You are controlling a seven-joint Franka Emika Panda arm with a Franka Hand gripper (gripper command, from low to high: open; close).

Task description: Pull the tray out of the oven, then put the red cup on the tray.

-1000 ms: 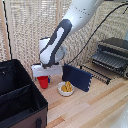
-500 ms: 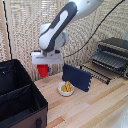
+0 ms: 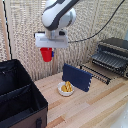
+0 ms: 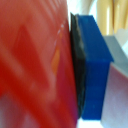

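The wooden surface (image 3: 100, 107) carries everything but the red cup. Largest on it is the black fabric case (image 3: 20, 97), filling the corner at the exterior view's lower left; its lid is open and a divider splits it into two compartments, whose contents are too dark to make out.

Next in size, the oven (image 3: 113, 54) sits by the surface's far edge on the exterior view's right, with a black top and a dark grey-silver body. The tray (image 3: 107, 61), dark grey with parallel ridges, juts forward from the oven's mouth with nothing resting on it.

Near the middle of the surface stands a navy blue panel (image 3: 76, 77), tilted on a thin black wire stand (image 3: 97, 73) that reaches toward the oven. Just beside the panel, on the side toward the case, a small white bowl (image 3: 66, 89) holds yellow pieces; what they are is unclear.

The red cup (image 3: 46, 54) is bright red, plain and tapered, and hangs in the air well above the surface, over the gap between the case and the bowl. The pincer (image 3: 47, 50) is closed on it. In the wrist view the cup's red wall (image 4: 35, 65) fills most of the frame, pressed against a dark pad on a blue finger (image 4: 95, 65).
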